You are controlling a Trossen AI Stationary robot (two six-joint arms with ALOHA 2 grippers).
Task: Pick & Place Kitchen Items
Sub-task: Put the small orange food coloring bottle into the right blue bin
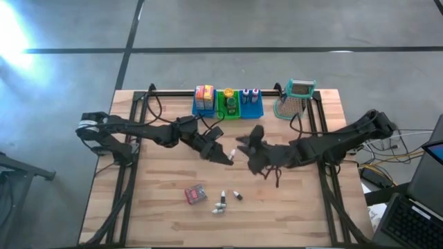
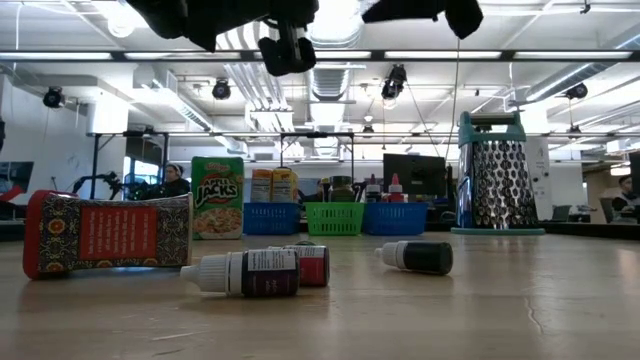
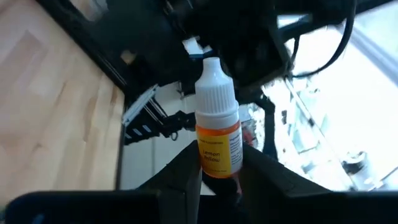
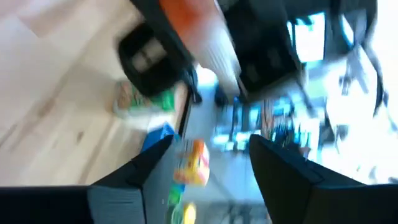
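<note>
Your left gripper (image 1: 230,156) is clamped on a small white-capped bottle with an orange-yellow label (image 3: 217,124), held up in the air above the middle of the table (image 1: 166,214); the left wrist view shows the bottle pinched low on its body between the two dark fingers (image 3: 183,171), cap pointing away from the wrist. Your right gripper (image 1: 243,144) sits just beside it, tip to tip with the left one, and its fingers (image 4: 143,171) stand apart with nothing between them; in the right wrist view the orange and white of the bottle (image 4: 202,34) shows blurred just ahead of that gap.

Below the two arms, near the front of the table, you have a red patterned packet (image 1: 196,195) lying flat and four small bottles close by it: a white-capped one with a dark label (image 2: 245,272), a red-labelled one (image 2: 314,265) lying right behind it, another behind that, and a dark one (image 2: 415,257) a little apart.

Along the far edge a yellow-red box (image 1: 203,97) stands in the blue bin (image 1: 201,109), a green bin (image 1: 229,111) is next to it, and another blue bin (image 1: 252,109) holds small bottles (image 1: 250,95). The metal grater with a teal handle (image 1: 295,98) stands upright just beside that last bin
</note>
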